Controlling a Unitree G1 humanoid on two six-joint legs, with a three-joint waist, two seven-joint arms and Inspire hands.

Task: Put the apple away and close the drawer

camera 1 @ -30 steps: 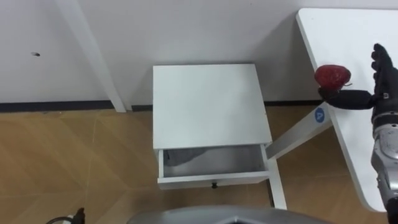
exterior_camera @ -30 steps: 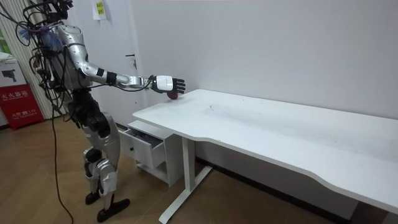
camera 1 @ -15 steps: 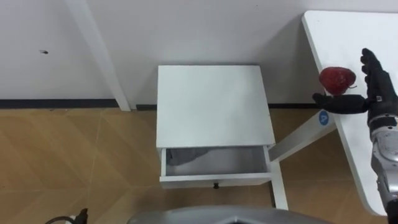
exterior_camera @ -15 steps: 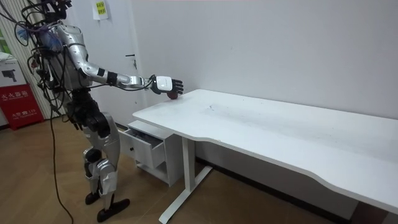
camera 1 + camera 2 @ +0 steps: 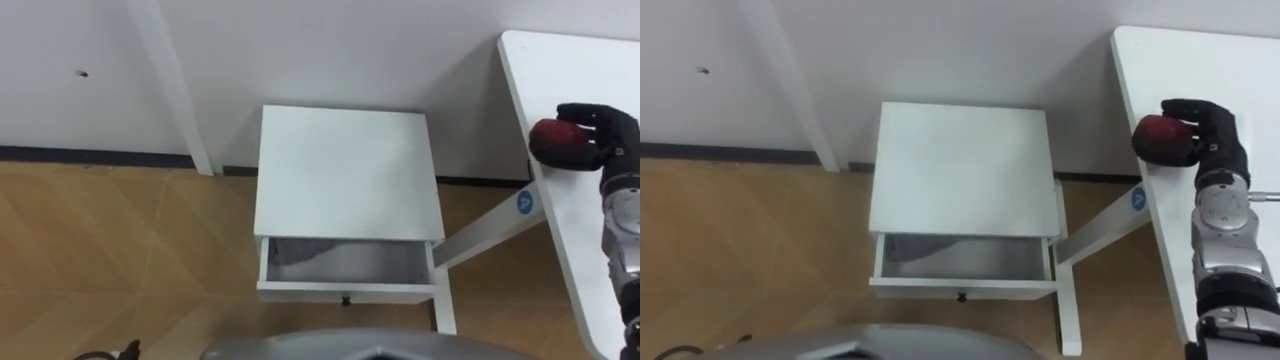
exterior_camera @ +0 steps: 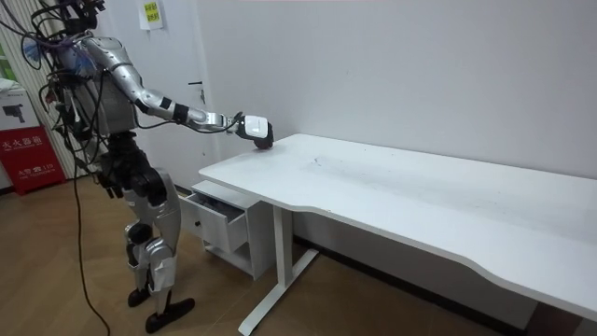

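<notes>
red fills my right hand [image 5: 603, 128]: my fingers and thumb are curled round the dark red round apple [image 5: 556, 143], gripping it from the right. it is at the left edge of the white flat-topped desk [image 5: 575, 65], close to the corner by the pale wall; whether it rests on the desk top or hangs just clear i cannot tell. in the room view i stand on the wooden floor [image 5: 120, 250] by the desk's end, right arm stretched out to that corner. below and to my left, against the wall, stands the small white square-topped cabinet [image 5: 345, 170]. its 1 shallow white drawer [image 5: 300, 292] is pulled open toward me, with a small dark knob [image 5: 345, 298] on its front. the apple is well apart from the drawer, up at desk height to its right.
</notes>
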